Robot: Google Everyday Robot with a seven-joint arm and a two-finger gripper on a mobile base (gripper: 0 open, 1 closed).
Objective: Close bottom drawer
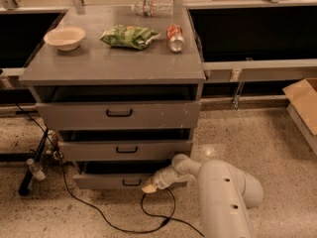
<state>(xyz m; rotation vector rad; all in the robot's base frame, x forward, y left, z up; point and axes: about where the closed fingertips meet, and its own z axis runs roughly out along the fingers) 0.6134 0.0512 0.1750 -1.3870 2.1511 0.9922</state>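
Note:
The bottom drawer (106, 181) is the lowest of three grey drawers in the grey cabinet (114, 66). It stands pulled out a little, with a short front panel and a small black handle (131, 183). My gripper (150, 186) is low near the floor, at the right part of that drawer's front, just right of the handle. My white arm (223, 195) reaches to it from the lower right.
The middle drawer (126, 149) and top drawer (119, 113) also stand slightly out. On the cabinet top lie a bowl (65, 37), a green chip bag (130, 35), a can (174, 37) and a bottle (151, 7). A black cable (99, 213) runs on the floor. A cardboard box (304, 105) stands at right.

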